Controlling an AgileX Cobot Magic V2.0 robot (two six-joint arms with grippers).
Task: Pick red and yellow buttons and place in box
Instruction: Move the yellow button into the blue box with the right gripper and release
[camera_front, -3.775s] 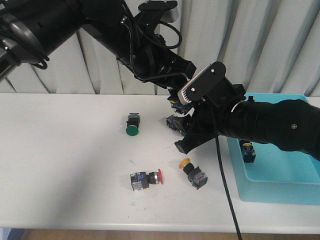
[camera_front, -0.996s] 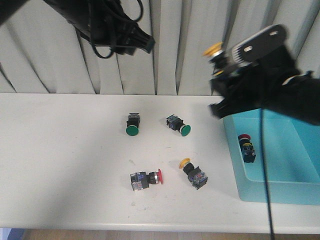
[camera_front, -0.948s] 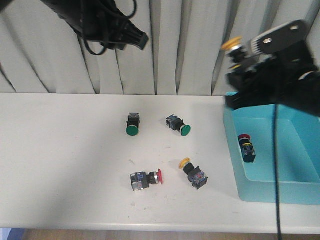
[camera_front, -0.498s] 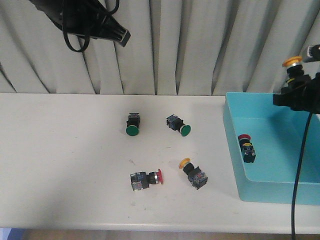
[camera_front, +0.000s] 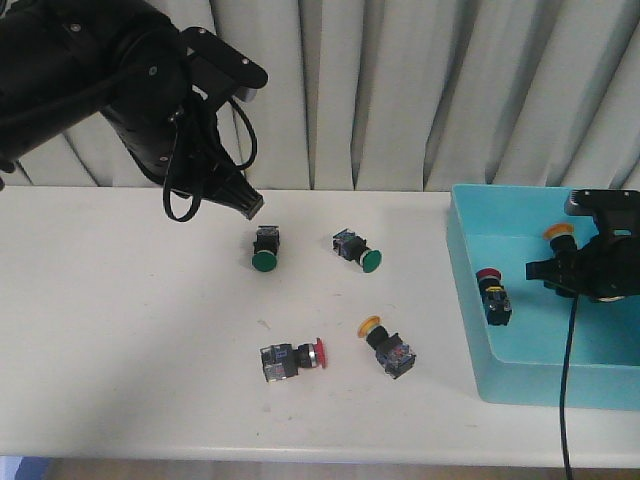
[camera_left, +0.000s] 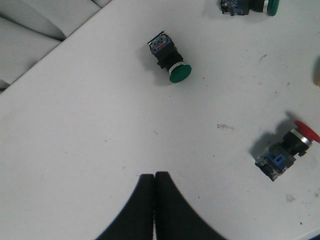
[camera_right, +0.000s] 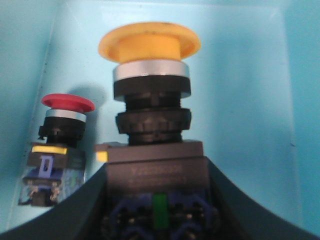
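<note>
My right gripper (camera_front: 566, 262) is shut on a yellow-capped button (camera_right: 150, 95), also seen in the front view (camera_front: 559, 236), and holds it low inside the light blue box (camera_front: 470, 325). A red-capped button (camera_front: 492, 295) lies in the box by its left wall; it also shows in the right wrist view (camera_right: 56, 145). On the table lie a red-capped button (camera_front: 290, 358), also in the left wrist view (camera_left: 287, 151), and a yellow-capped button (camera_front: 388, 346). My left gripper (camera_left: 154, 176) is shut and empty, above the table near a green button (camera_front: 264, 248).
Two green-capped switches lie on the white table (camera_front: 120, 330): one in the left wrist view (camera_left: 170, 57) and one further right (camera_front: 357, 251). Grey curtains (camera_front: 400, 90) hang behind the table. The box stands at the table's right end.
My right gripper has carried the yellow button from high above the table rightward and down into the box. My left arm has moved left above the table near the green switch.
</note>
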